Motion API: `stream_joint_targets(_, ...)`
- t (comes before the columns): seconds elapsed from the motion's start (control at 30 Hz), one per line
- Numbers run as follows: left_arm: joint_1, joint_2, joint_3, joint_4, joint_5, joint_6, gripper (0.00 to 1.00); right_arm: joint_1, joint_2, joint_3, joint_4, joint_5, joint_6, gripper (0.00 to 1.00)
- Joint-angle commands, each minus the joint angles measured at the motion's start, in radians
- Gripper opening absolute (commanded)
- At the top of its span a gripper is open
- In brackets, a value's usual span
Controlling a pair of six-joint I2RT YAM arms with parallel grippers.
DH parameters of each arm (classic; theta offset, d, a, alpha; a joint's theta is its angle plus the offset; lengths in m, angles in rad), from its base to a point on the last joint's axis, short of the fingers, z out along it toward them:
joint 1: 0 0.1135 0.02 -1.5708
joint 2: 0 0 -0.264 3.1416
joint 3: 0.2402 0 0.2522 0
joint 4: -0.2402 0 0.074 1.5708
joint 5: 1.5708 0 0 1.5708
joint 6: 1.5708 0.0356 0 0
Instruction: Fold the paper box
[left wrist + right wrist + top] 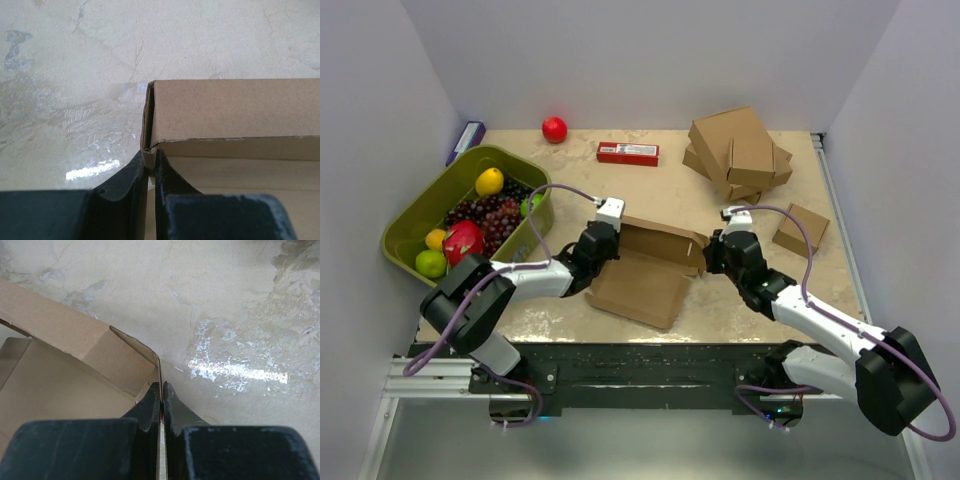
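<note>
The paper box (pixel 645 270) is a brown cardboard mailer lying half formed in the middle of the table, its back wall raised and its lid flap flat toward me. My left gripper (pixel 603 243) is shut on the box's left side wall (pixel 149 155), one finger on each face. My right gripper (pixel 712 250) is shut on the thin right side wall (pixel 161 377). The box's inside floor (pixel 60 390) shows in the right wrist view, and its back wall (pixel 235 112) in the left wrist view.
A green bin (pixel 415 215) of fruit stands at the left. A red ball (pixel 554 129) and a red packet (pixel 627 153) lie at the back. A pile of cardboard boxes (pixel 738 152) and a small brown box (pixel 801 229) sit at the right.
</note>
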Motion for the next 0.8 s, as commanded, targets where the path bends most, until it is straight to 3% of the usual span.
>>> stream_joint_targets(0.0, -0.011, 0.000, 0.002, 0.053, -0.029, 0.019, 0.02, -0.006, -0.006, 0.001, 0.029, 0.059, 0.002, 0.00)
stream_joint_targets(0.07, -0.037, -0.014, 0.011, 0.039, -0.029, 0.013, 0.14, -0.008, 0.000, 0.004, 0.027, 0.059, 0.004, 0.00)
stream_joint_targets(0.13, -0.042, -0.026, 0.011, 0.037, -0.007, 0.008, 0.26, -0.008, 0.002, 0.006, 0.022, 0.061, 0.004, 0.06)
stream_joint_targets(0.23, -0.043, -0.058, -0.001, 0.028, 0.014, 0.000, 0.38, -0.006, -0.009, 0.004, 0.024, 0.067, 0.004, 0.12)
stream_joint_targets(0.4, -0.042, -0.118, -0.050, 0.039, 0.032, 0.002, 0.48, -0.008, -0.013, 0.001, 0.027, 0.070, 0.001, 0.16)
stream_joint_targets(0.53, -0.042, -0.167, -0.086, 0.037, 0.059, 0.007, 0.62, -0.008, -0.019, 0.001, 0.024, 0.065, -0.001, 0.23)
stream_joint_targets(0.63, -0.042, -0.210, -0.112, 0.015, 0.057, 0.008, 0.69, -0.008, -0.030, 0.000, 0.021, 0.065, -0.001, 0.36)
stream_joint_targets(0.77, -0.042, -0.285, -0.156, 0.011, 0.036, -0.001, 0.77, -0.008, -0.045, 0.003, 0.010, 0.068, 0.002, 0.65)
